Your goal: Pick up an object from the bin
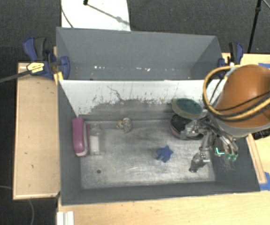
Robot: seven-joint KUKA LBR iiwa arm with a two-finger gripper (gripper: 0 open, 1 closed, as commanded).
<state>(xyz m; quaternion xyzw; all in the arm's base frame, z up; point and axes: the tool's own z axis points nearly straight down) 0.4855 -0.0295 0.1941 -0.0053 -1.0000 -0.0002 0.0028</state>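
My gripper [198,163] hangs low over the bin's right front floor, its fingers close together with nothing seen between them. A small blue crumpled piece [163,153] lies on the floor just left of the fingers. Behind the gripper, at the right back, rests a dark round container with a teal-green lid [185,113], tilted against the wall.
A pink stapler-like thing [80,136] lies by the left wall with a clear small bottle [95,141] beside it. A small greyish lump [124,123] sits at the back middle. The arm's orange dome covers the bin's right edge.
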